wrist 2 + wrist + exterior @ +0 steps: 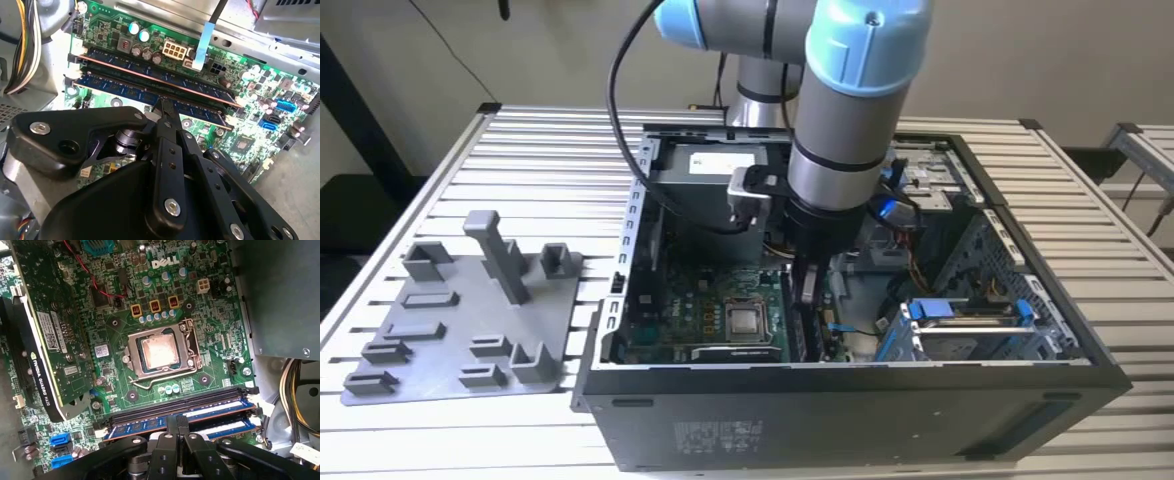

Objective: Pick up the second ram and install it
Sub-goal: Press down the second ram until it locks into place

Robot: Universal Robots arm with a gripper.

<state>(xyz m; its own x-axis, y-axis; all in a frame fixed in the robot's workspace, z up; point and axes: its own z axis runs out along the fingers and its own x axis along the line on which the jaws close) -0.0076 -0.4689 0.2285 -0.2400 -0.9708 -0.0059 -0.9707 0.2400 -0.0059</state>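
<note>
White lettering marks the motherboard (210,340) and graphics card (45,340).

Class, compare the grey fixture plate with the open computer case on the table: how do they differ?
The grey fixture plate lies flat and low; the computer case is a tall black box. The plate carries grey blocks; the case holds a motherboard, and the arm reaches into it. Both rest on the slatted table.

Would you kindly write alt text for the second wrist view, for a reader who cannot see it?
The black gripper reaches down to the top edge of the second ram, a long blue memory stick standing in its slot on the green motherboard. Another memory stick sits in the neighbouring slot just beyond it.
</note>
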